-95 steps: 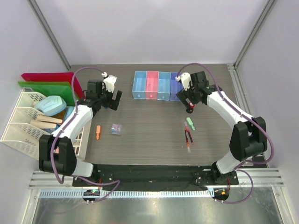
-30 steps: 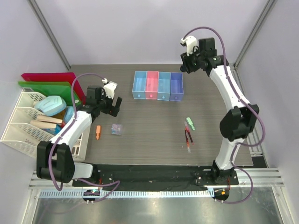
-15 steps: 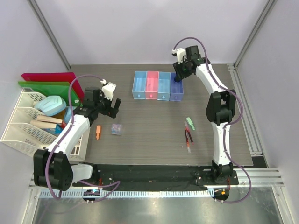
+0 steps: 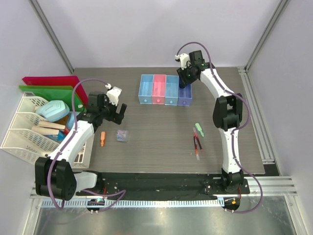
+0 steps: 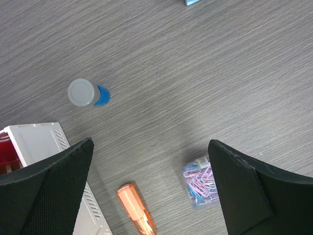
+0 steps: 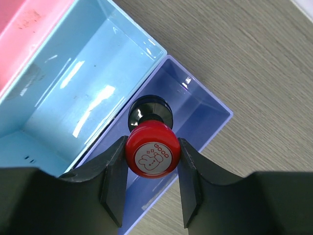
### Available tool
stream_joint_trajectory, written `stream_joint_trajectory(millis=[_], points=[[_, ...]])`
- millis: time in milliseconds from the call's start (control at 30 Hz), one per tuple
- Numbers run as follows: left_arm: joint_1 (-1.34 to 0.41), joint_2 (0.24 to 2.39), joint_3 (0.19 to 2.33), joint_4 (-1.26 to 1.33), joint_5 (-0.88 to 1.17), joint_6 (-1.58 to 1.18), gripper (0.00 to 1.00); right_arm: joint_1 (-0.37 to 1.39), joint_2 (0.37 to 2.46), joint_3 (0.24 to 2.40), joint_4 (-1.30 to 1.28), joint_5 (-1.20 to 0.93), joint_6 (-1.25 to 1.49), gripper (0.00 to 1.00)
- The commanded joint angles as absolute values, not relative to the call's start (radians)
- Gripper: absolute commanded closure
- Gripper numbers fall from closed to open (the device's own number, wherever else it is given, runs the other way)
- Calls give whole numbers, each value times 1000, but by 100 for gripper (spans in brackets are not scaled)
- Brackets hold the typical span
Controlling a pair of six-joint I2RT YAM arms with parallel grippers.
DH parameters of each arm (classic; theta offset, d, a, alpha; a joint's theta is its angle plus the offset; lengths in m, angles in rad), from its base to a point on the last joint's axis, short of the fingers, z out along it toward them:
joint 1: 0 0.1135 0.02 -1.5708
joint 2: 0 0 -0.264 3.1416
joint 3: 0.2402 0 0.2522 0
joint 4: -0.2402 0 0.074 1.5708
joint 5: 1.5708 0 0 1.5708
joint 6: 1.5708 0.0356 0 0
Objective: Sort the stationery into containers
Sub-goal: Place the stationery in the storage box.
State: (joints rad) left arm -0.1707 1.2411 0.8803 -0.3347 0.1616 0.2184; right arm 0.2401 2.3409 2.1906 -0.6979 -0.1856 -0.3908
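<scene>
In the right wrist view my right gripper (image 6: 152, 161) is shut on a red-capped little stamp (image 6: 152, 152), held over the purple box (image 6: 200, 115), the right end of the row of containers (image 4: 165, 90). My left gripper (image 5: 150, 144) is open and holds nothing. It hovers over an orange marker (image 5: 134, 208), a clear packet of paper clips (image 5: 200, 187) and a blue-capped bottle (image 5: 87, 93). From above, a green eraser (image 4: 199, 129) and thin red-and-black pens (image 4: 196, 146) lie on the table's right side, with the marker (image 4: 102, 139) and packet (image 4: 122, 135) on the left.
White mesh trays (image 4: 22, 128) with pale blue objects (image 4: 53, 109) stand at the left edge. Red (image 4: 49, 80) and green (image 4: 46, 91) folders stand behind them. A tray corner (image 5: 36, 142) lies close to my left finger. The light blue box (image 6: 83, 93) adjoins the purple one.
My right arm has swung left and back from the table's right side and lowered the red-capped stamp over the purple box. My left gripper has barely shifted.
</scene>
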Motion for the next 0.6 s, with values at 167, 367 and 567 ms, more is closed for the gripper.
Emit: stream_joint_trajectory(millis=[167,367,567], points=[[-172,1170,877,-344,187,229,0,249,2368,2229,-640,-152,-388,83],[-172,1167,867,-315,167,229,0,249,2339,2218,-630,-155,-379,47],[-172,1196,862,-256,149,210,0,261,2298,2198,-629,-149,-385,22]])
